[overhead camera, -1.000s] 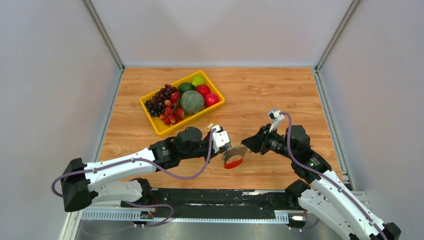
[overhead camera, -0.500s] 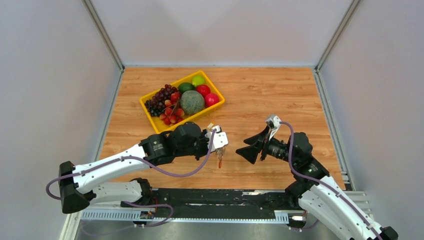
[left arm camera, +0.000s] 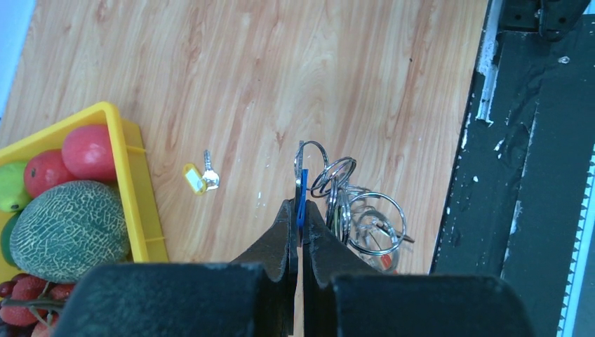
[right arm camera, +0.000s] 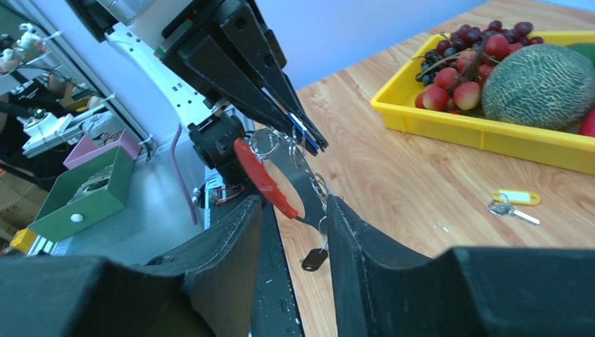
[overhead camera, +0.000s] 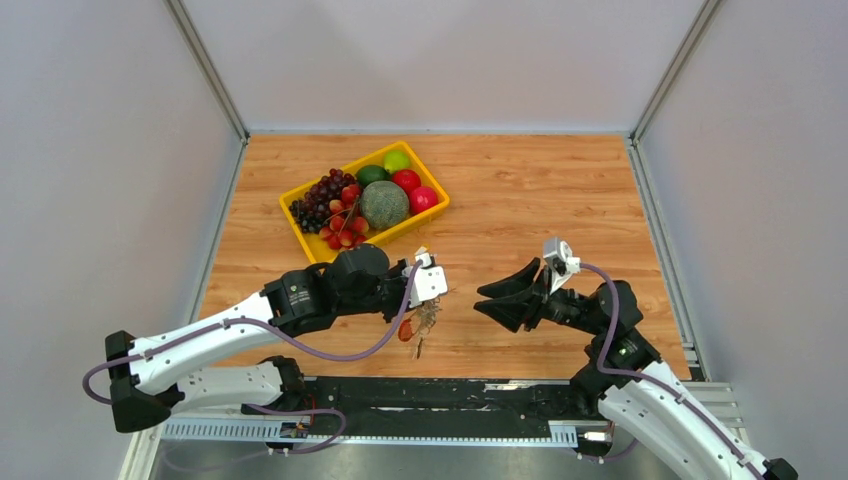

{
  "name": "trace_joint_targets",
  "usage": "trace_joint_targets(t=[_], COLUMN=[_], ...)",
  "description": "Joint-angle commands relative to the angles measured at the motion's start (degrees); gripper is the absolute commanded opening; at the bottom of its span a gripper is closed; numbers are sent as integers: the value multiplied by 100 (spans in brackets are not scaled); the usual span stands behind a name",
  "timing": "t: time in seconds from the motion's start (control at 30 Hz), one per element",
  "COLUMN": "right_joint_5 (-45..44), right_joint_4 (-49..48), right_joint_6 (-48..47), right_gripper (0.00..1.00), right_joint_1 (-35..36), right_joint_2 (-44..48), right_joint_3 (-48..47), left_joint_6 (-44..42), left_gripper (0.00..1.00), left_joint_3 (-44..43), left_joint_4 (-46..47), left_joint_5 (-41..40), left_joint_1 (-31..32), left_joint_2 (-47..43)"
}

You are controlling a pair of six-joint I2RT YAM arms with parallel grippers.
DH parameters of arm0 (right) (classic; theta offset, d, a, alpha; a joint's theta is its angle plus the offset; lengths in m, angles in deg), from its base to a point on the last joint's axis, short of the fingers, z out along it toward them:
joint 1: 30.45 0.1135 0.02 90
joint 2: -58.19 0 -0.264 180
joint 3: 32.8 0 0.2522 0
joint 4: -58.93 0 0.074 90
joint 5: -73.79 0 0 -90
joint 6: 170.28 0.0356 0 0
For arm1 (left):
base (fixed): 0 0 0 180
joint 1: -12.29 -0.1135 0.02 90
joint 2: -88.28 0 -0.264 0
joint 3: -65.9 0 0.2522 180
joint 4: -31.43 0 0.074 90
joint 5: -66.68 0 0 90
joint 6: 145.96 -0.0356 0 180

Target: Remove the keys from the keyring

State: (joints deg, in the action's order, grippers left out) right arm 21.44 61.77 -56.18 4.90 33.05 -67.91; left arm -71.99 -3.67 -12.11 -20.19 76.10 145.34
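Right gripper (overhead camera: 478, 299) backed off right of keyring (right arm camera: 263, 179), jaws spread | left gripper (left arm camera: 299, 205), nearer, clamps blue key (left arm camera: 302, 193)

Shiny silvery metal on the keyring (left arm camera: 337, 203), glossy red plastic on its fob (right arm camera: 263, 179), matt wood grain across the table (overhead camera: 540, 190), smooth yellow plastic tray (left arm camera: 140, 203).

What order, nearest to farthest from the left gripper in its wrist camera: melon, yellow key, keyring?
1. keyring, hanging from the blue key the left gripper pinches.
2. yellow key, on the table, left.
3. melon, in the tray, far left.
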Motion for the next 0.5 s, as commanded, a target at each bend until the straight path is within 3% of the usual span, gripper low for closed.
trace_joint_targets(t=[0.0, 0.47], right_joint_5=[198, -256], right_joint_4=[-582, -821], right_joint_6=[-186, -623], right_gripper=[41, 35], right_joint_1=[248, 1118], right_joint_2=[-148, -829], right_joint_3=[-125, -372], left_joint_6=[-80, 2], left_gripper=[0, 0], left_joint_3=[-329, -512], left_joint_4=[139, 175], left_joint_5=[183, 232], left_joint_1=[81, 335], left_joint_2=[-91, 36])
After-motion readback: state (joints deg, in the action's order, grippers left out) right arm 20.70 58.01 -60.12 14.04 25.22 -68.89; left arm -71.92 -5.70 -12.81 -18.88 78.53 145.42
